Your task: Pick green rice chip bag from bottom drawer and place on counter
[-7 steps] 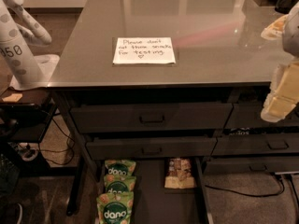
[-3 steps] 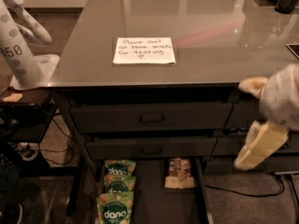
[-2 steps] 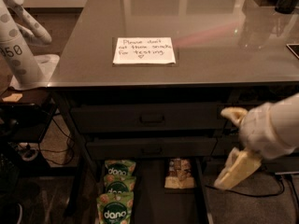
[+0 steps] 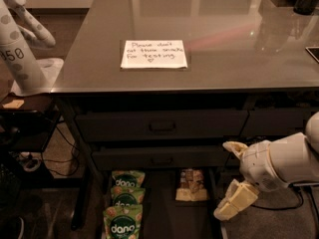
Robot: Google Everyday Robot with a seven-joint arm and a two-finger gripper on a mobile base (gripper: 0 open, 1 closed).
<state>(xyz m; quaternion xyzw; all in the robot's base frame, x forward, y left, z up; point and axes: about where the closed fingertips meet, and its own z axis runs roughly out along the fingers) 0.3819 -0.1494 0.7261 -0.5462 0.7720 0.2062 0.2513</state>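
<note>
1. Low right, the end effector [image 4: 224, 180] hangs just beside the open drawer [image 4: 159, 218], fingers spread, pinching nothing.
2. Three green bags [image 4: 123, 226] overlap in a column on the drawer's left; a tan packet [image 4: 192, 185] lies to their right.
3. A note [image 4: 153, 54] lies on the bench [image 4: 239, 49].

The cream two-finger gripper [image 4: 225, 179] is hanging low on the right, just beside the wide dark metal bottom drawer [image 4: 159, 218], with its fingers spread apart. Three small green rice chip bags [image 4: 122, 223] are lying in a line in the drawer, and a tan-and-brown snack packet [image 4: 192, 184] is lying to their right. A white paper note [image 4: 154, 54] is sitting on the shiny grey counter [image 4: 239, 44].
</note>
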